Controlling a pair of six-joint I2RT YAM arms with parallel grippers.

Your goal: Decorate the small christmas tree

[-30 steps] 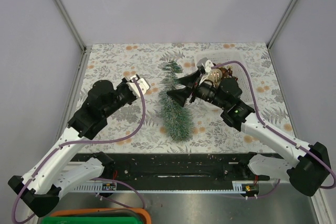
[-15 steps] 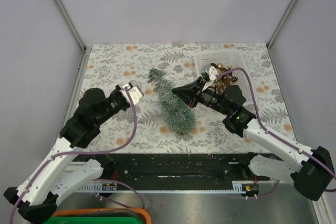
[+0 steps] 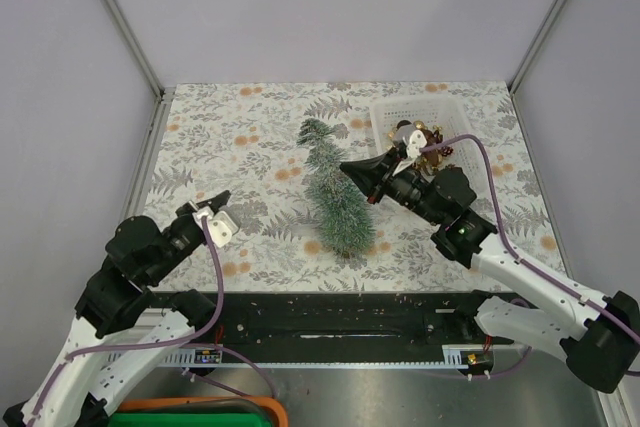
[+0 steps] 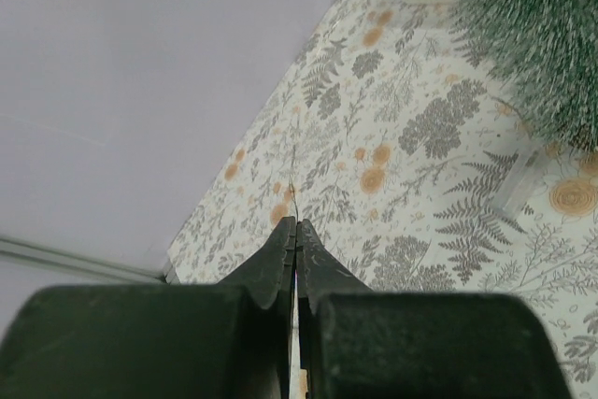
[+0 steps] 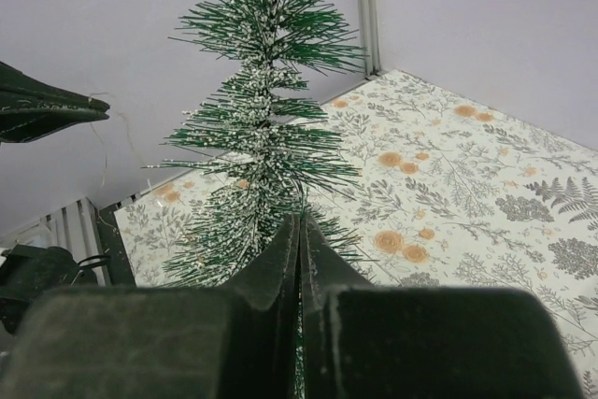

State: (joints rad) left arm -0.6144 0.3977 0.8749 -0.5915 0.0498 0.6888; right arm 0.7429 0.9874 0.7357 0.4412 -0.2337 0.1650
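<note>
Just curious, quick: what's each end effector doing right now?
Left end effector: closed, nothing visibly held.
Right end effector: closed at the small christmas tree; grip unclear.

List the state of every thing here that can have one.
small christmas tree: upright, no decoration on it.
white basket: holds ornaments.
left gripper: jaws shut, empty.
right gripper: jaws shut, tips at the tree's middle bristles.
</note>
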